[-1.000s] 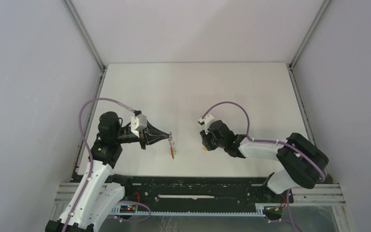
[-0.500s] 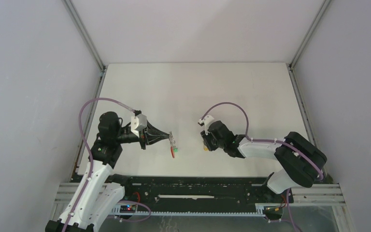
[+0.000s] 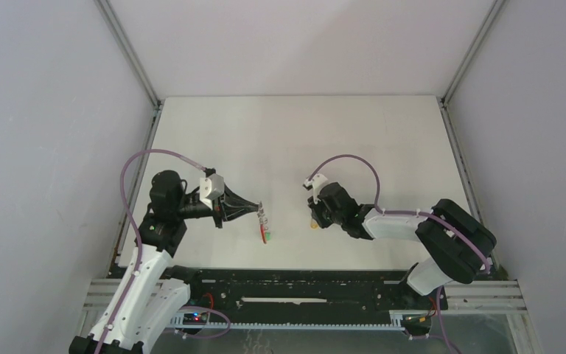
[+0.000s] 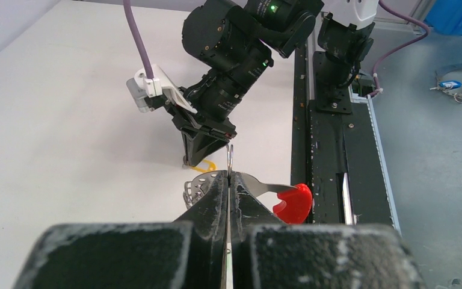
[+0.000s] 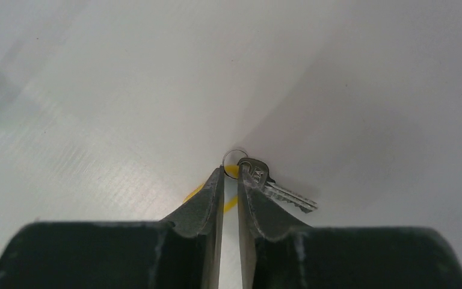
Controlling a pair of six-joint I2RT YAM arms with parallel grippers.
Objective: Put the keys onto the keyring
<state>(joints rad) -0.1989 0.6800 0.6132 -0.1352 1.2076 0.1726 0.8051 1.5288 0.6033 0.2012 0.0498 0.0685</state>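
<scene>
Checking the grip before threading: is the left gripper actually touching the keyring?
Touching. The left wrist view shows the left gripper shut on the keyring, with no gap, its red section sticking out to the side.

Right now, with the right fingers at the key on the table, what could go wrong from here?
1. The key lies mostly beside the right fingers, not between them. Only its thin ring and a yellow piece show in the gap, so the grip may catch an edge and slip.
2. The left fingers pinch the thin keyring at one spot, so it may twist when a key is pushed on.
</scene>
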